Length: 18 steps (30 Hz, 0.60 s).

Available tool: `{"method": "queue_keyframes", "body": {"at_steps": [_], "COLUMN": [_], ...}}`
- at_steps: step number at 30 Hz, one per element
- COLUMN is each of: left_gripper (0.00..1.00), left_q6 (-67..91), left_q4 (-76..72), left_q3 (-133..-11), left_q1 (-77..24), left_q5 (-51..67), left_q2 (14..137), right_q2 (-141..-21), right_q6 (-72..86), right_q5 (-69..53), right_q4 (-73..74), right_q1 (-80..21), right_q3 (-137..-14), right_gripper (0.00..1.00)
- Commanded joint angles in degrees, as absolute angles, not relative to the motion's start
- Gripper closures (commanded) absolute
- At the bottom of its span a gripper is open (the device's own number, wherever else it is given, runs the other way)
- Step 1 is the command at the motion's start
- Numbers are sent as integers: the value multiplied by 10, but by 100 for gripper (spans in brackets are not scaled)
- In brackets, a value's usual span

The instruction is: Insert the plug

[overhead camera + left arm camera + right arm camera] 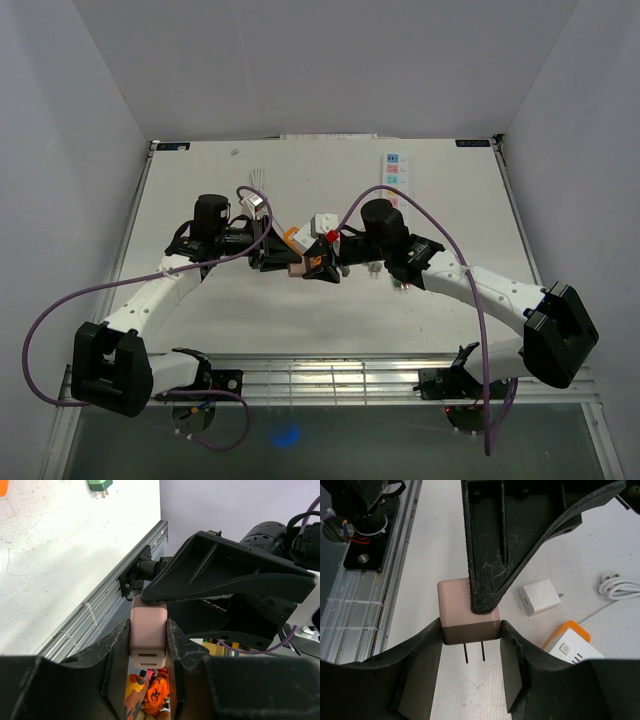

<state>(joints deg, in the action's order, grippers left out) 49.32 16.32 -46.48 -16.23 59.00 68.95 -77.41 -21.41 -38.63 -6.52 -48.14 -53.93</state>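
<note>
The pink plug (pixel 147 640) with a brown prong face (pixel 470 632) is held above the table at the centre (pixel 297 270). My left gripper (pixel 148 630) is shut on its sides, the end with two slots facing the left wrist camera. My right gripper (pixel 470 635) closes on the brown end, both pads touching it, and the two prongs point toward the right wrist camera. The two grippers meet head-on (pixel 310 262), each one's finger lying over the plug in the other's view. The orange and white power strip (pixel 572 647) lies on the table just behind the fingers.
A white charger (pixel 538 596) and a coiled white cable (pixel 619 586) lie beyond the strip. A green plug (pixel 100 485) lies on the table. A card of coloured patches (pixel 393 175) is at the back right. The metal rail (pixel 330 380) runs along the near edge.
</note>
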Motion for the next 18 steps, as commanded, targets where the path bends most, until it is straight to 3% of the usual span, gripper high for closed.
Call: {"method": "queue_keyframes", "body": {"at_steps": [1,12,18], "left_gripper": [99,70,46], "left_q6": [485,481,480], "left_q4": [156,159,160], "left_q3": [-462,-458,-459], "left_q1": [-162,-162,-162], "left_q5": [607,613,613], "left_q2": [683,679,674], "right_q2": [-770,-764,-761], "right_q6": [-211,-212,-212], "right_q5": [-377,-359,-353], "right_q4": [-89,-96,-99], "right_q1": [-483,-484,-483], "right_q3": [-555,-545,-542], "right_gripper": [85,89,91]}}
